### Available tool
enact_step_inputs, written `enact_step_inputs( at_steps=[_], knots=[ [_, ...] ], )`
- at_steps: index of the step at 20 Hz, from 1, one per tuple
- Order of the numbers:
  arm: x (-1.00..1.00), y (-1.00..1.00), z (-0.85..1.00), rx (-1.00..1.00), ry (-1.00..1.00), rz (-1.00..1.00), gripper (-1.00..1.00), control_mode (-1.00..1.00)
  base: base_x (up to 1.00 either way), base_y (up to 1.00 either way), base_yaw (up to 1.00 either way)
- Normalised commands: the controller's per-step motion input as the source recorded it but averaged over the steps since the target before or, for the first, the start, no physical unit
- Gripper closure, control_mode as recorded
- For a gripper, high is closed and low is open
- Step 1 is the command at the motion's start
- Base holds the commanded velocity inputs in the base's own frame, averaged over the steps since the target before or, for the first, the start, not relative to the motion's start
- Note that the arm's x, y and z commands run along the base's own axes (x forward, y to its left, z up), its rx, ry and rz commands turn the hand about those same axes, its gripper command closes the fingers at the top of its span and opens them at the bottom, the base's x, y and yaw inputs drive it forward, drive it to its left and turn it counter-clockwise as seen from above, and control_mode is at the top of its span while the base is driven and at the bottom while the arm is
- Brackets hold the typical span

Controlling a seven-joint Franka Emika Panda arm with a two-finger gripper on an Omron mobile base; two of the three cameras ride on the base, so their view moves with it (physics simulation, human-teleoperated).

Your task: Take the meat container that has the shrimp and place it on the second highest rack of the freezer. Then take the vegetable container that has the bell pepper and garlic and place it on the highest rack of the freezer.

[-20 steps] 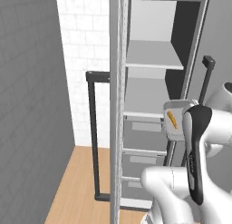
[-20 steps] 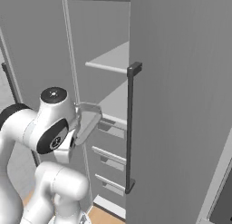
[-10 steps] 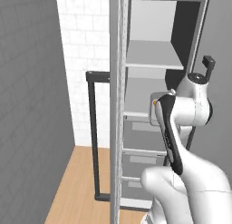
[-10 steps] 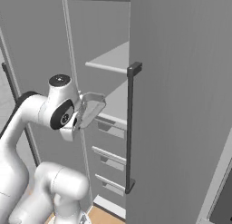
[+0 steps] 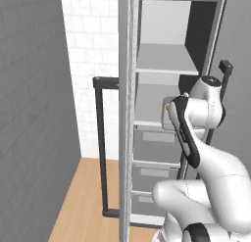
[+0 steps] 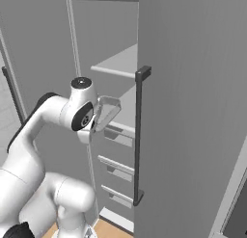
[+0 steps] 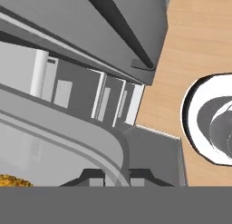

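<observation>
My gripper [image 7: 113, 175] is shut on the rim of a clear meat container [image 7: 68, 141]; an orange bit of food [image 7: 13, 180], which looks like the shrimp, shows at its bottom left. In the left base view the container [image 5: 167, 110] hangs at the front edge of the lower open freezer rack [image 5: 149, 108], mostly hidden behind my arm. From the right base view, the container [image 6: 108, 112] tilts beside my wrist, just in front of that rack [image 6: 130, 99]. A higher rack [image 5: 162, 60] [image 6: 120, 63] lies above it, bare. The vegetable container is out of view.
Grey drawers [image 5: 157, 140] [image 6: 118, 136] stack below the racks. The open left door's edge [image 5: 126, 113] and its dark handle [image 5: 100, 143] stand left of my arm. The right door with its handle [image 6: 140, 136] is close on the right. Wooden floor [image 5: 83, 197] lies below.
My arm has risen and reached forward, lifting the container slightly and bringing it closer to the lower open rack's front edge.
</observation>
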Motion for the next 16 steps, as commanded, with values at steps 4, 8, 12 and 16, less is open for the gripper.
enact_step_inputs(
  at_steps=[4,8,12,16],
  knots=[
    [0.41,-0.05,-0.16,-0.01,-0.36,0.0,1.0,-1.0,0.0,0.0,0.0],
    [0.79,-0.03,0.01,0.0,0.0,-0.03,1.0,-1.0,0.0,0.0,0.0],
    [0.75,-0.04,0.03,0.0,0.13,-0.03,1.0,-1.0,0.0,0.0,0.0],
    [0.61,-0.13,-0.26,0.0,0.0,0.0,1.0,-1.0,0.0,0.0,0.0]
  ],
)
